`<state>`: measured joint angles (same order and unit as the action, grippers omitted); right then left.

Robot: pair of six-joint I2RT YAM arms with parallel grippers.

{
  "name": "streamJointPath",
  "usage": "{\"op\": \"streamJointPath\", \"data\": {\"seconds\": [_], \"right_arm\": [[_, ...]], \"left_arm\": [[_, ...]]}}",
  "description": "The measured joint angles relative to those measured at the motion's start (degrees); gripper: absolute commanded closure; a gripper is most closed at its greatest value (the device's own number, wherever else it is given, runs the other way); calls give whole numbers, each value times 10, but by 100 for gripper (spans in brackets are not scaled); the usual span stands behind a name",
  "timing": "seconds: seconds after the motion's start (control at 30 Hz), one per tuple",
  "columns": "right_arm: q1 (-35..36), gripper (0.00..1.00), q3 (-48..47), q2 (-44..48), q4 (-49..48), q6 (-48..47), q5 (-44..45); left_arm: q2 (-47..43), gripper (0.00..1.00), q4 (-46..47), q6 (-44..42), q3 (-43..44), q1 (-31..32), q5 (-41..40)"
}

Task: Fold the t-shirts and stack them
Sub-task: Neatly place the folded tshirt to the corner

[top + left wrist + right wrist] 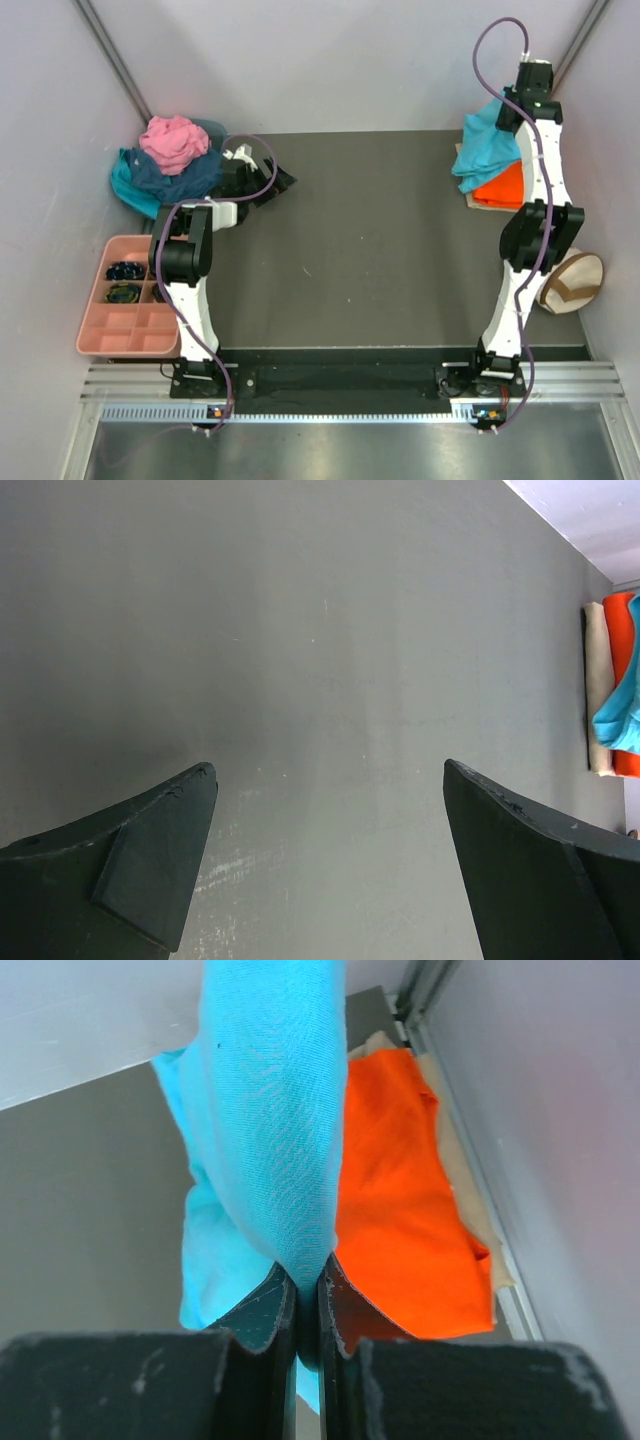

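My right gripper (505, 108) is shut on the bright turquoise t-shirt (485, 148) and holds it up at the far right, above a folded orange t-shirt (503, 187). In the right wrist view the turquoise cloth (268, 1130) hangs from the closed fingers (306, 1282), with the orange shirt (400, 1210) on a beige cloth below. My left gripper (272, 182) is open and empty over the dark mat, next to a heap of pink (172, 140), navy (185, 177) and teal (130, 188) t-shirts. The left wrist view shows both fingers (150, 865) spread over bare mat.
A pink compartment tray (125, 325) with small dark items stands at the left edge. A cream canvas bag with brown strap (572, 283) lies at the right. Grey walls close in on both sides and the back. A beige cloth (596, 680) lies under the orange shirt.
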<state>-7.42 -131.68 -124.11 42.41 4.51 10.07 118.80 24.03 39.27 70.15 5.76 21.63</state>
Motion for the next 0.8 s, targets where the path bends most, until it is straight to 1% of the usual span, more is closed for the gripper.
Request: {"op": "streamJointPath", "data": {"seconds": [0.23,0.33,0.47,0.67,0.73,0.77,0.8], "right_arm": [[-53,100,24,-3,-10,-5,0],[-75,100,33,-20,-10,-10,0],[-85,100,43,-41,-11,-18,4],[-86,99,49,-77,-13,-31,38],[-86,87,53,-84,-13,-34,51],[-86,74,53,-88,-13,-35,59],[-86,67,53,-91,-13,-35,65]], "left_arm": [[4,1,0,0,0,0,0],[10,1,-1,0,0,0,0],[10,1,0,0,0,0,1],[12,1,0,0,0,0,1],[13,1,0,0,0,0,2],[13,1,0,0,0,0,2],[13,1,0,0,0,0,2]]}}
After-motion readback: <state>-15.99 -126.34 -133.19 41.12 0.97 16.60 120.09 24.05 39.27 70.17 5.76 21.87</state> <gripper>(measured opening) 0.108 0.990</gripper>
